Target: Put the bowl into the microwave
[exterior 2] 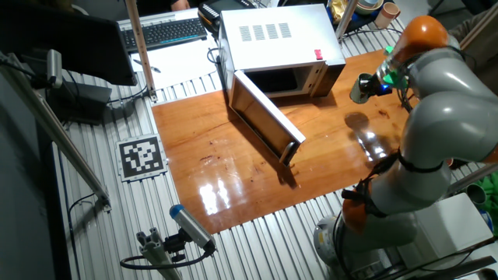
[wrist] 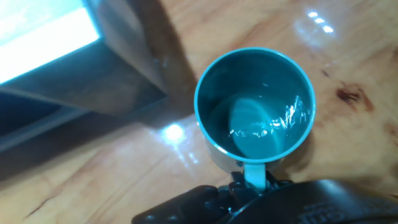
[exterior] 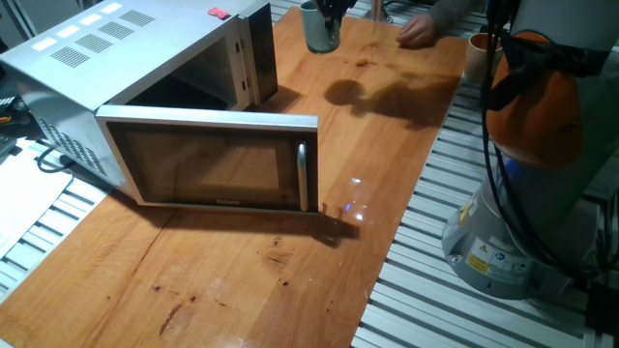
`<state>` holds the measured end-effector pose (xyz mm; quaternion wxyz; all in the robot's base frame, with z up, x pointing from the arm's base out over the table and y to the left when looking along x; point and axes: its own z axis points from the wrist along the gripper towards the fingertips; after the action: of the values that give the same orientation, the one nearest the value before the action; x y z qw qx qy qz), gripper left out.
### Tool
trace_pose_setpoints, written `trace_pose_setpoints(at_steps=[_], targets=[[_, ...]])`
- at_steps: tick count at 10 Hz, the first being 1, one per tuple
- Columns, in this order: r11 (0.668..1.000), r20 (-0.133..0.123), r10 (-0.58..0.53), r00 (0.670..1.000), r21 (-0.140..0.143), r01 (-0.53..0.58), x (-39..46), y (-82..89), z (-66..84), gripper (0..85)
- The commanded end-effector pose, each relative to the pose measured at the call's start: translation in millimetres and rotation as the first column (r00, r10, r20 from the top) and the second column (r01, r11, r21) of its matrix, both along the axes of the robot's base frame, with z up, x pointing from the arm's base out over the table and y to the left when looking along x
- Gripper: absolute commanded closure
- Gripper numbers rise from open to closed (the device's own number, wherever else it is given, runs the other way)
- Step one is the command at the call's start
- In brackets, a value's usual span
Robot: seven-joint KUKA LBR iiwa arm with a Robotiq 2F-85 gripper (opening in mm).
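The bowl (exterior: 320,27) is a small grey-green mug. It hangs above the wooden table at the far end, and its shadow falls on the wood below. My gripper (exterior: 332,10) is shut on its side handle. In the hand view the bowl (wrist: 254,102) is seen from above, empty, with its handle running into my gripper (wrist: 252,183) at the bottom edge. The microwave (exterior: 126,58) stands to the left with its door (exterior: 213,159) swung wide open, and its dark cavity shows. In the other fixed view the bowl (exterior 2: 360,88) is to the right of the microwave (exterior 2: 276,39).
A tan cup (exterior: 477,56) stands at the table's far right edge, with a person's hand (exterior: 421,29) on the wood near it. The robot's base (exterior: 513,222) stands beside the table. A keyboard (exterior 2: 167,33) and papers lie to the left of the microwave.
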<state>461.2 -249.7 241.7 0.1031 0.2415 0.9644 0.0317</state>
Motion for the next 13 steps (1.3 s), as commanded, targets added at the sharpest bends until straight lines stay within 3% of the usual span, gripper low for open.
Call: trace_pose_setpoints(at_steps=[1, 2, 4, 5, 6, 7, 8, 11, 13], targets=[[1.000, 0.024, 0.024, 0.999, -0.005, -0.024, -0.1, 0.0, -0.2, 85.0], [0.999, -0.005, 0.034, 0.999, 0.008, -0.034, -0.1, 0.0, -0.2, 85.0], [0.998, -0.052, 0.034, 0.998, -0.043, -0.036, -0.1, 0.0, -0.2, 85.0], [0.998, -0.065, 0.028, 0.998, -0.056, -0.032, -0.1, 0.0, -0.2, 85.0], [0.996, -0.073, 0.019, 0.997, -0.090, -0.026, -0.1, 0.0, -0.2, 85.0], [0.995, -0.079, 0.015, 0.997, -0.097, -0.023, -0.1, 0.0, -0.2, 85.0], [0.996, -0.088, 0.015, 0.996, -0.088, -0.023, -0.1, 0.0, -0.2, 85.0], [0.993, -0.096, -0.069, 0.993, -0.099, 0.059, -0.1, 0.0, -0.2, 85.0], [0.993, -0.093, -0.102, 0.990, -0.073, 0.096, 0.3, 17.0, 2.0, 85.0]])
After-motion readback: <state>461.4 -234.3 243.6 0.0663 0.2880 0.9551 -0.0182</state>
